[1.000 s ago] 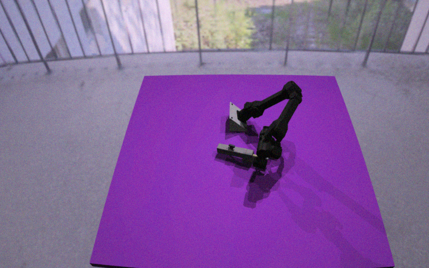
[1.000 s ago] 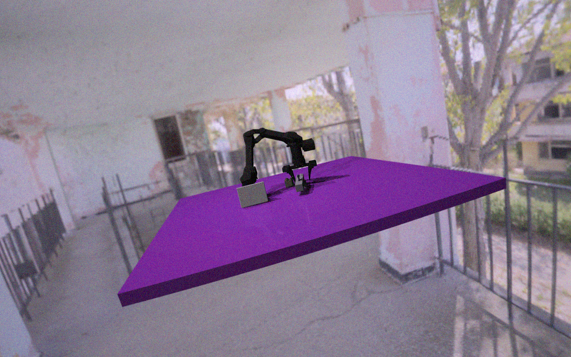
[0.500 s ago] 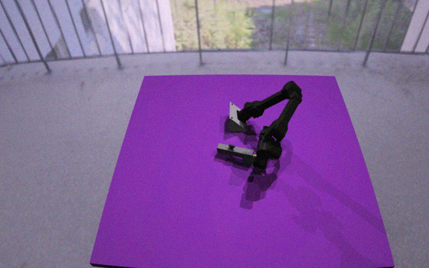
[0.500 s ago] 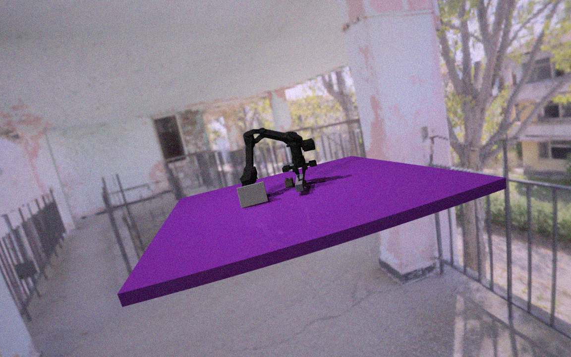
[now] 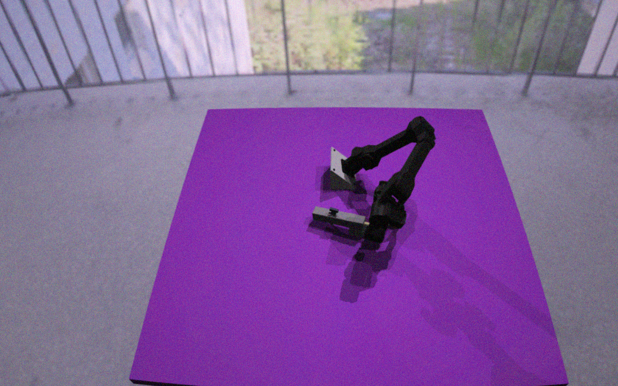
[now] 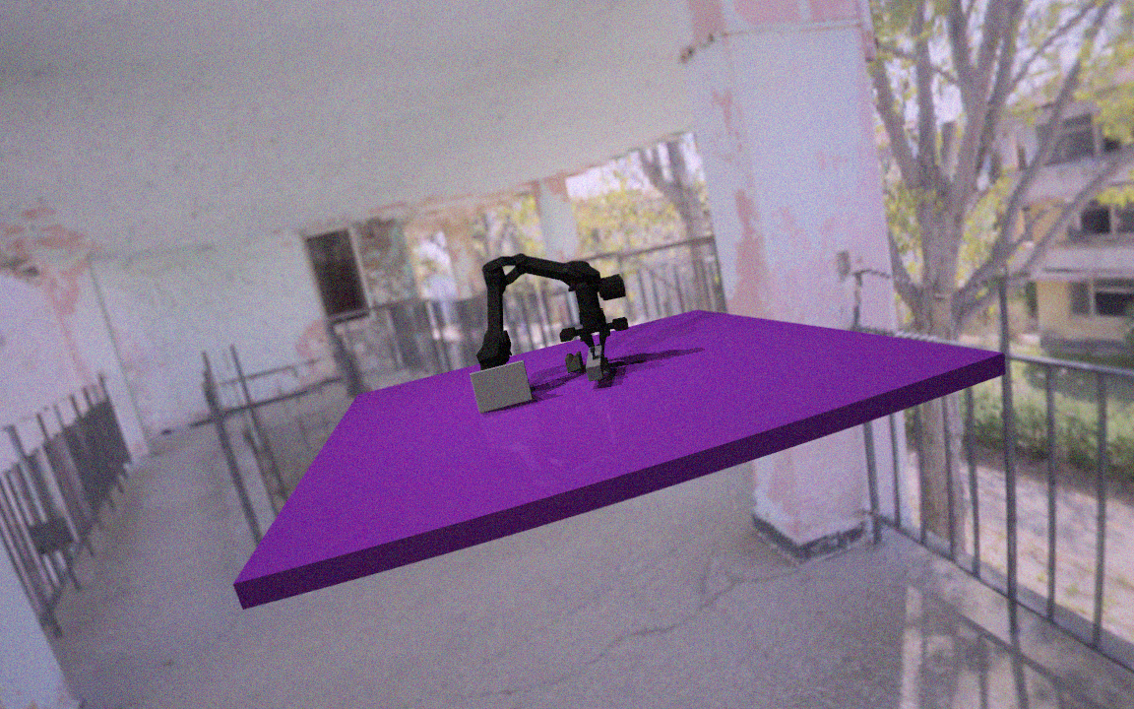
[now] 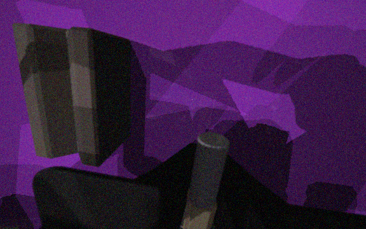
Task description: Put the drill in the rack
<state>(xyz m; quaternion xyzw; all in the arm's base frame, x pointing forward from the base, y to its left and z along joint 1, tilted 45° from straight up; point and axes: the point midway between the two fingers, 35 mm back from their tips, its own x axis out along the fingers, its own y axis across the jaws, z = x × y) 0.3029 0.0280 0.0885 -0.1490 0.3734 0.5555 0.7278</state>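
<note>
Jutting from the right end of the block (image 5: 339, 219) (image 6: 595, 364) in the top view, your drill (image 7: 209, 172) has its grey end outward and its tan part toward the block. Its long axis carries on the block's line, low over the bench (image 5: 277, 312) (image 6: 606, 440). Your gripper (image 5: 373, 234) (image 6: 597, 350) (image 7: 203, 151) is nearly closed, with the drill close by its fingers. Your arm (image 5: 419, 151) (image 6: 544, 267) arches up, then reaches down to it, beside the grooved rack (image 6: 573, 362) (image 7: 82, 95).
</note>
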